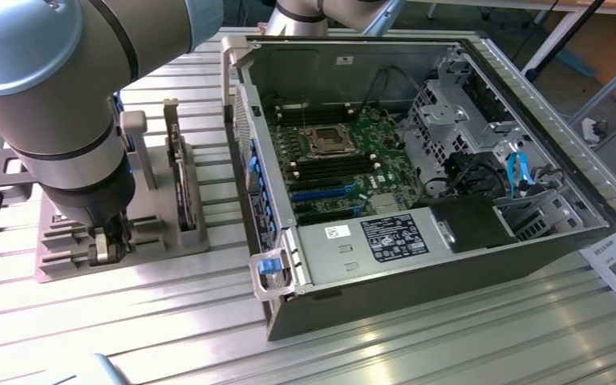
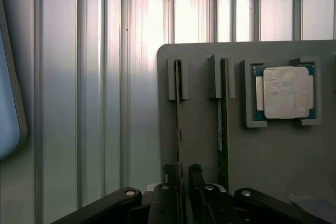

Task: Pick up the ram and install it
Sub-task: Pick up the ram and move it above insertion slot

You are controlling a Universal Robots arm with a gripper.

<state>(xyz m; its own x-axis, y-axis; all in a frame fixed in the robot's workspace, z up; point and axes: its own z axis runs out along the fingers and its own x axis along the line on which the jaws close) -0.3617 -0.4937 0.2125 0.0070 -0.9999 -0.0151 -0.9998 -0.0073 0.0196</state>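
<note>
Two sticks (image 2: 223,129) are standing edgewise in the gray holder (image 2: 283,156); the gripper (image 2: 181,170) is straddling the ram (image 2: 179,124) farther from the processor (image 2: 286,92), jaws slightly parted, holding nothing. Worth centring, then lifting straight.

Thin, dark green circuit-board ram (image 2: 179,129), seen edge-on. It stands on its long edge in a slot of a flat grey holder block (image 2: 199,140), its far end held in a grey bracket.

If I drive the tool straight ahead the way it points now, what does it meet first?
Probably the ram standing on edge in the grey holder: it lines up with the gap between the open fingers of the tool, which would straddle it before reaching the holder's base. Depth is unclear.
</note>
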